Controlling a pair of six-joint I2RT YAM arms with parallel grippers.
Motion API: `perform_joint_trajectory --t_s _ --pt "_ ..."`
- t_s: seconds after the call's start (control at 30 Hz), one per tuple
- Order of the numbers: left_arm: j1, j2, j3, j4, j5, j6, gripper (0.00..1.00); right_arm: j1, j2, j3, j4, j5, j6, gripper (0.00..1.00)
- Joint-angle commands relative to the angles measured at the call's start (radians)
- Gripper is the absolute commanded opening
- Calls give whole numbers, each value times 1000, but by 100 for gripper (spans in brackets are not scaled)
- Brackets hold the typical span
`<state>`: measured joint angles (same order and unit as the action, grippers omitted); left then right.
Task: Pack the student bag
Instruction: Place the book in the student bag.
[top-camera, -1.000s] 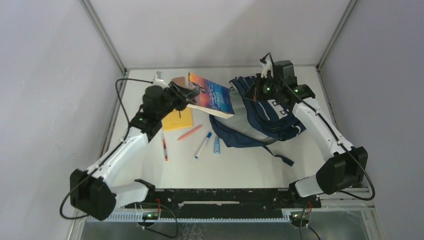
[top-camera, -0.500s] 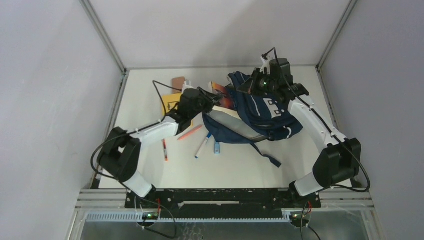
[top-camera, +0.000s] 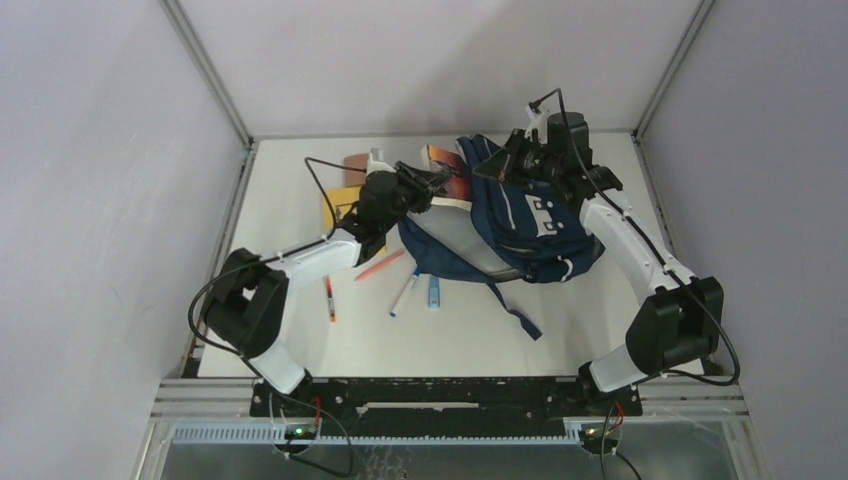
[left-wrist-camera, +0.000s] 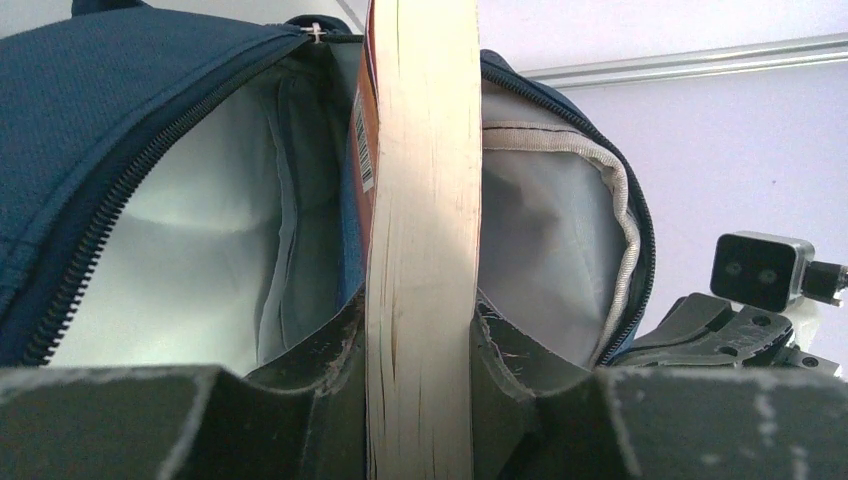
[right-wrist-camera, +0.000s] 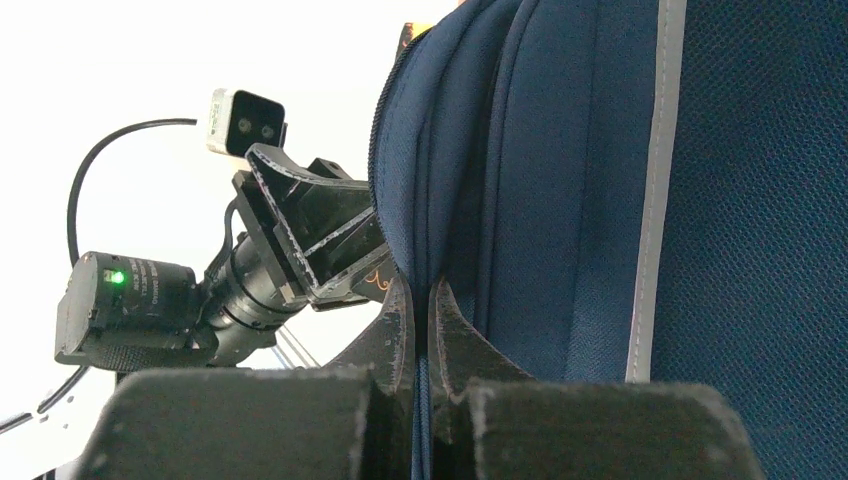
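Bag: student bag (top-camera: 535, 225) lay just right of centre on the surface (top-camera: 580, 320), mouth gaping; soft and floppy, probably best held by its zipper rim.
Left tool (left-wrist-camera: 420, 345): part-open, clamped on a stiff book (left-wrist-camera: 420, 180) at the mouth.
Right tool (right-wrist-camera: 422, 330): closed, pinching the rim.

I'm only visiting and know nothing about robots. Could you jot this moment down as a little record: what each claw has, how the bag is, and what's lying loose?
Left gripper: shut on a paperback book, far end inside the bag's mouth
Right gripper: shut on the student bag, pinching its blue fabric by the opening
Bag: main compartment unzipped, pale lining showing
Loose on table: red pen, orange pen, blue-and-white marker, small blue item, yellow notepad
Stage: book partly in, not released
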<state>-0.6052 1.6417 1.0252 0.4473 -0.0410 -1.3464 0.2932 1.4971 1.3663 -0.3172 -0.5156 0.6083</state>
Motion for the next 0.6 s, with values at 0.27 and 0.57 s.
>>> perform_joint_trajectory --t_s 0.27,0.57 --pt "-22 80 183 335 111 -94 0 -16 -4 26 186 -105 35 0" --pt "-19 251 284 340 161 -121 0 -37 -14 26 80 -58 -79 0"
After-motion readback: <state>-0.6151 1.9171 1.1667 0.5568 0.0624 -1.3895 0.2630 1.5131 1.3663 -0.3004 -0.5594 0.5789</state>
